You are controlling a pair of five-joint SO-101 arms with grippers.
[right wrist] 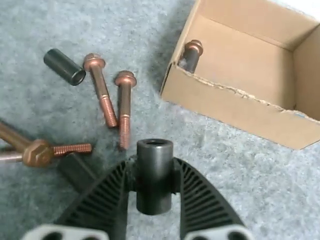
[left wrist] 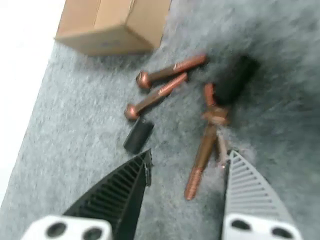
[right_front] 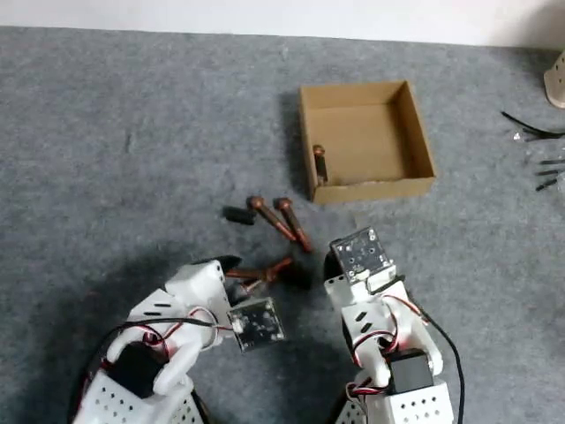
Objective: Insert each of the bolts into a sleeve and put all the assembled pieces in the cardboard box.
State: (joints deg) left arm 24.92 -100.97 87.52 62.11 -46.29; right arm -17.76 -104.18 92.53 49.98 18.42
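Nearest: grips a black sleeve (right wrist: 154, 190) in the right pincer (right wrist: 154, 167), clenched, bore open toward the work. Alongside, straddles a copper bolt (left wrist: 202, 155) with the left pincer (left wrist: 190, 155), released, not yet closed, low over the grey desk (right_front: 106, 132). Beyond: a pair of loose bolts (right_front: 293, 225) lying side by side, a spare sleeve (right_front: 238, 215) just beside them. Farthest: the cardboard box (right_front: 371, 188), one assembled piece (right_front: 320, 164) leaning in its corner. Likely trouble: catching the second bolt (left wrist: 220, 150) crossing the first, or meeting the sleeve's rim tilted and jamming.

Grey felt tabletop (right_front: 106, 132), white wall (right_front: 265, 13) behind
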